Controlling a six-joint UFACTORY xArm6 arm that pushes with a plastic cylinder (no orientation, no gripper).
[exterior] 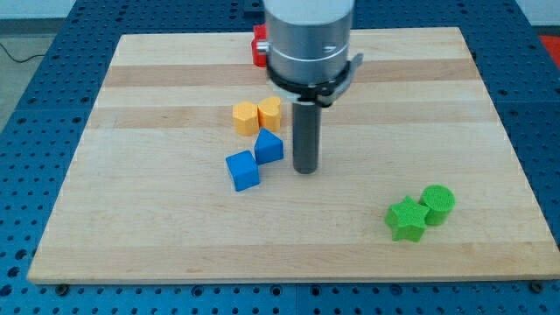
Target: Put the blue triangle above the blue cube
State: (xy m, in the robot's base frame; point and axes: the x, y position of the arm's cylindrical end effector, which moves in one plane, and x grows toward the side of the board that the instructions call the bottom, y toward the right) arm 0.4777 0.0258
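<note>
**Blue blocks side by side, rod just to their right**

A wooden board (367,236) lies on a blue table with rows of small holes (26,131). The arm comes down from the far side as a big grey cylinder (308,39) and ends in a dark rod. There is no claw here to open or close — only the rod, and it holds nothing.

My tip (305,170) rests on the board, just to the right of the blue triangle (269,145). A thin strip of wood shows between them, so they look close but not touching.

The blue triangle sits near the middle of the board. The blue cube (243,170) is just to its left and a bit nearer to us. Their corners look like they touch, or almost touch; I cannot tell which.

Just behind the triangle, on the far side, are two yellow-orange blocks. The yellow-orange block on the left (245,116) and the yellow-orange block on the right (270,112) stand pressed together. The left one is many-sided and the right one is heart-shaped.

A red block (259,46) peeks out at the far edge, half hidden behind the grey cylinder.

Far off at the near right are two green blocks — a green star (407,219) and a green round block (437,203), touching each other.
</note>
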